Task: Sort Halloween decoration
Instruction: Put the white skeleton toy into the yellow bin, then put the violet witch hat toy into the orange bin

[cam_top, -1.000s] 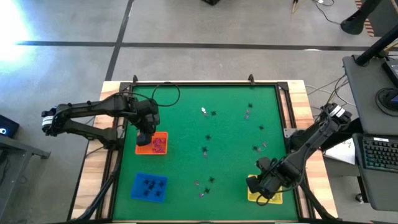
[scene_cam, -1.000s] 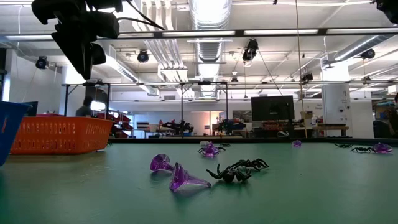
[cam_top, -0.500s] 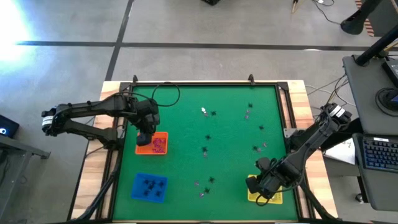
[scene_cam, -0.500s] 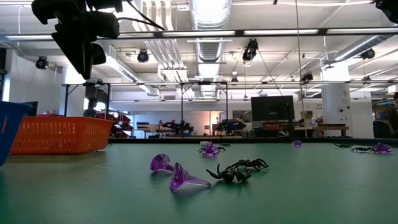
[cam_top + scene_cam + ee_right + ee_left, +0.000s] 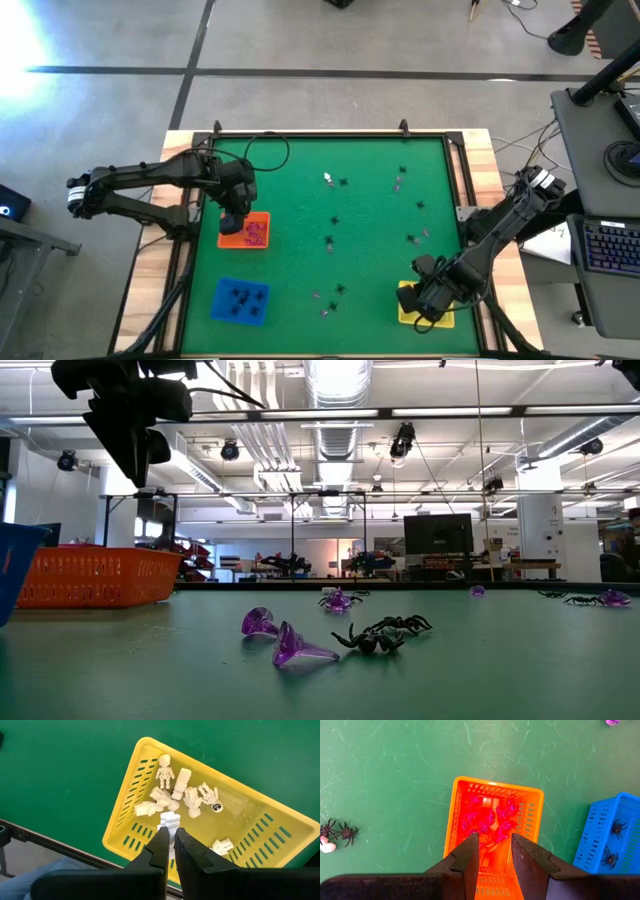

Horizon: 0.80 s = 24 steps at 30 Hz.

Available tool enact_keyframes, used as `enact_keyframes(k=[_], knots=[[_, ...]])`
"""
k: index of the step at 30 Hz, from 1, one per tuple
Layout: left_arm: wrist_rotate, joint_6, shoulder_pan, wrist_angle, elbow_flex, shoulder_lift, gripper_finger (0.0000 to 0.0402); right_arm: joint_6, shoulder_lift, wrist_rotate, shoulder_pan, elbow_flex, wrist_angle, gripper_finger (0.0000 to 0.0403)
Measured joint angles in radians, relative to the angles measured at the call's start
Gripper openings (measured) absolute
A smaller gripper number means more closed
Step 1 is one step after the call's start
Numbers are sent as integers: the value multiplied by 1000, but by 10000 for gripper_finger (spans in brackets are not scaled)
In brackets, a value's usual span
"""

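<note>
A green worktop (image 5: 300,180) carried 3 small trays and a scatter of Halloween decoration (image 5: 329,240), tiny trinkets far smaller than either gripper. Pinkish-purple pieces (image 5: 487,822) filled the orange tray (image 5: 246,231) near the left edge; black spiders (image 5: 241,298) lay in the blue tray (image 5: 240,301) at the near-left corner; white skeletons and bones (image 5: 175,790) sat in the yellow tray (image 5: 130,815) at the near-right corner. Loose purple and black trinkets dotted the worktop's middle and right half, with a purple goblet-like piece (image 5: 298,647) just beside a black spider (image 5: 382,634) in the low view. The left gripper (image 5: 493,851) hung above the orange tray, jaws parted and holding nothing. The right gripper (image 5: 170,845) hung over the yellow tray, jaws clenched almost together; whether they pinched the white piece (image 5: 169,821) at their tips could not be told.
</note>
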Motion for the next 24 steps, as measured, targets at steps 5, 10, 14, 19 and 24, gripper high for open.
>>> enact_keyframes(k=[5,10,14,19,24], knots=[[0,0,0,1,0,0,96,-18,0,0,0,0,0,18],[0,0,0,1,0,0,96,-18,0,-1,0,0,-1,18],[0,0,0,1,0,0,96,-11,0,-2,0,0,-4,18],[0,0,0,2,0,0,96,-14,0,-2,0,0,-7,45],[0,0,0,2,0,0,96,-25,0,-2,0,0,-8,89]])
